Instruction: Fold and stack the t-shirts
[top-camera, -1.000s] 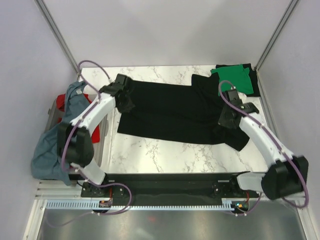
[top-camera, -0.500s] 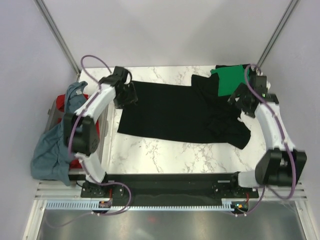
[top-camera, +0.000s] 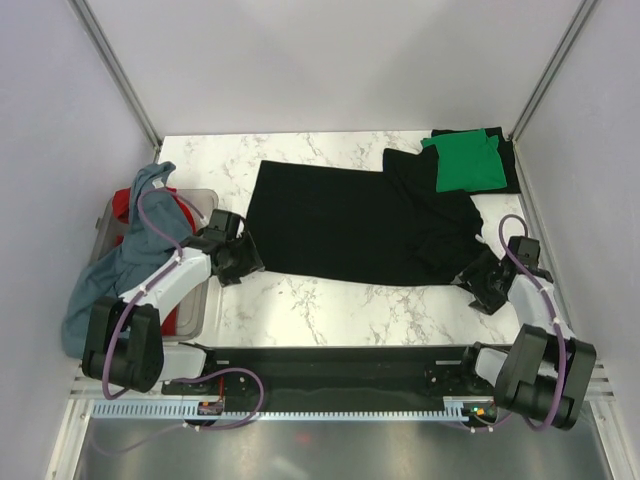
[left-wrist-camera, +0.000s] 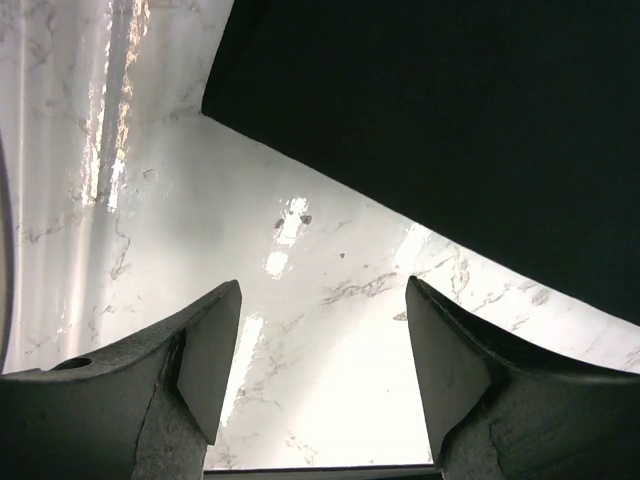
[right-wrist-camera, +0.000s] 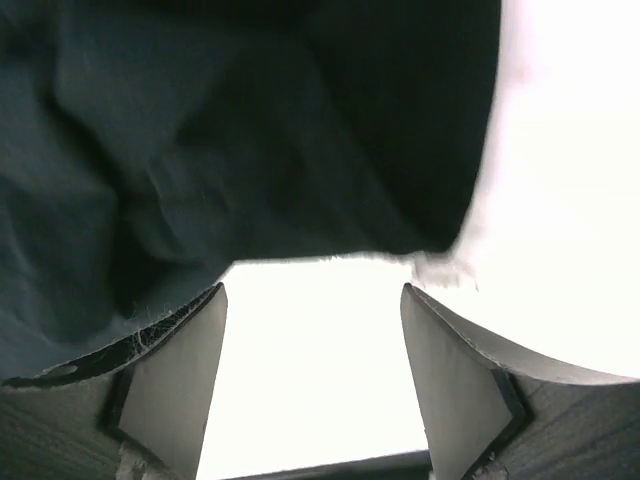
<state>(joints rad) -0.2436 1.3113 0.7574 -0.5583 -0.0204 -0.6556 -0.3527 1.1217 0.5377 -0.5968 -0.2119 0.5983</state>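
Observation:
A black t-shirt (top-camera: 350, 220) lies spread across the middle of the marble table, bunched and wrinkled at its right end. My left gripper (top-camera: 248, 262) is open just off the shirt's near-left corner. In the left wrist view it (left-wrist-camera: 322, 292) hangs over bare marble, with the black t-shirt (left-wrist-camera: 450, 120) ahead. My right gripper (top-camera: 478, 284) is open at the shirt's near-right corner, and in the right wrist view it (right-wrist-camera: 312, 295) holds nothing, with the black cloth's (right-wrist-camera: 250, 130) edge just beyond the fingertips. A folded green t-shirt (top-camera: 465, 162) rests on dark cloth at the back right.
A translucent grey bin (top-camera: 197, 296) stands at the table's left edge. A grey-blue shirt (top-camera: 105, 285) is draped over it, and a red shirt (top-camera: 124, 206) shows inside. Frame posts rise at both back corners. Bare marble (top-camera: 340, 310) runs along the near side.
Both grippers opened and let go of the black t-shirt. Both arms swung out to the far side, then drew back to the shirt's near corners. The shirt still lies bunched at its right end.

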